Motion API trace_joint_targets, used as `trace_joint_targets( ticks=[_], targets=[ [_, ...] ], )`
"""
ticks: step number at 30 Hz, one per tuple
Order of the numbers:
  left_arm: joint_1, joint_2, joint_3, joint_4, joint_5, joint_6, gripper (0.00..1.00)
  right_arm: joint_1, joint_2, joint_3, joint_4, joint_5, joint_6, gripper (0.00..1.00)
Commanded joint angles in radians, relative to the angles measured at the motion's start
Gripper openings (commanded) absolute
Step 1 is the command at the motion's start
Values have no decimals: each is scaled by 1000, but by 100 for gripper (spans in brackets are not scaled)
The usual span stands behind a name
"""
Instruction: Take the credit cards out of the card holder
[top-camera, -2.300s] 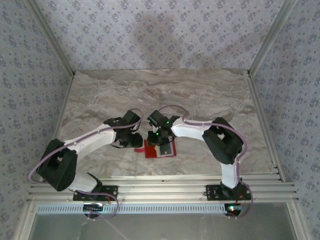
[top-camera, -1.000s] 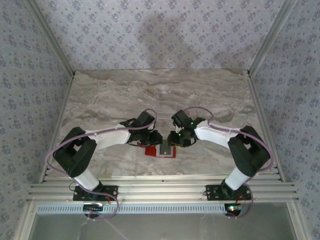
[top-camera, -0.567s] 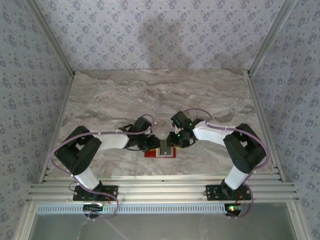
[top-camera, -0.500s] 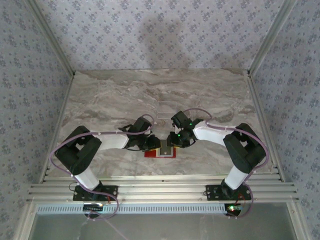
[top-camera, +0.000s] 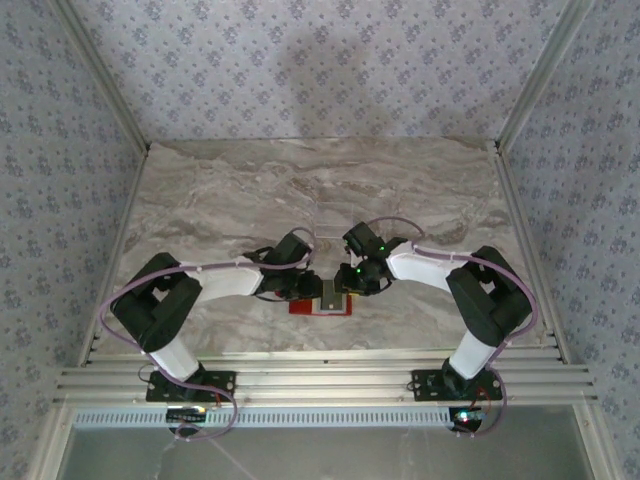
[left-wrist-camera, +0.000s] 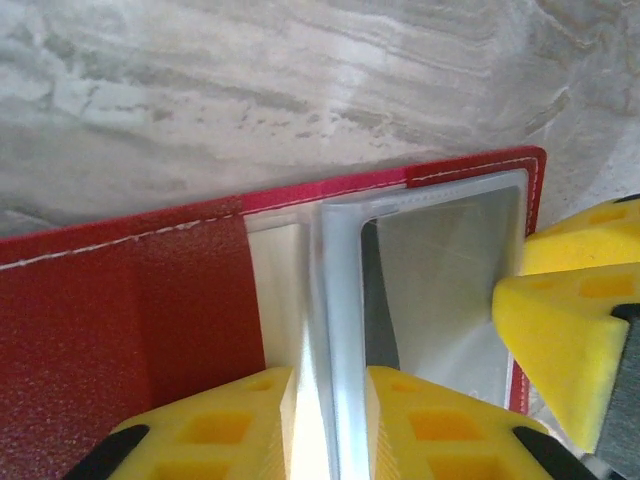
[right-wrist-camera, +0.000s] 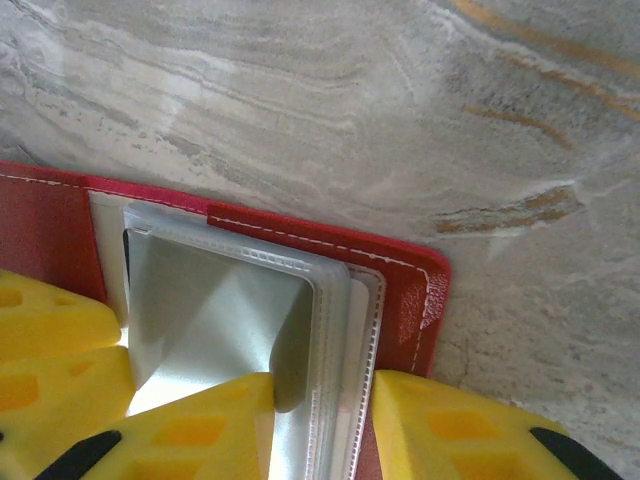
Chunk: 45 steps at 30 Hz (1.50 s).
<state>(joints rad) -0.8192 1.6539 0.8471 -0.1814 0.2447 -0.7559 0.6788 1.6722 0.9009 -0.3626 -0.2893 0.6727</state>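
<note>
Holds the red card holder (top-camera: 322, 310) open and flat on the marble table (top-camera: 300, 190), near its front edge, for working the pockets. Straddles the edge of a raised clear sleeve (left-wrist-camera: 335, 290) with the left gripper (left-wrist-camera: 330, 375), seemingly to spread it around the silver-grey card (right-wrist-camera: 210, 315), not yet out. Straddles the sleeve's far edge with the right gripper (right-wrist-camera: 322, 390), jaws narrowly apart; cannot tell whether clamped. Reaches inward with both arms, elbows splayed outward, wrists pitched down, fingertips nearly meeting over the holder.
</note>
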Motion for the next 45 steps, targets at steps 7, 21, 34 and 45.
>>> trace_joint_targets(
  ticks=[7,21,34,45],
  targets=[
    [-37,62,66,-128,-80,63,29,-2,36,-17,-25,19,-22,35],
    [-49,19,83,-216,-182,55,22,-6,33,-20,-35,32,-25,39],
    [-15,-54,38,-94,-69,3,27,-12,52,-18,-29,26,-35,26],
    [80,-32,-91,156,186,-30,39,-13,54,-13,-31,22,-35,23]
  ],
)
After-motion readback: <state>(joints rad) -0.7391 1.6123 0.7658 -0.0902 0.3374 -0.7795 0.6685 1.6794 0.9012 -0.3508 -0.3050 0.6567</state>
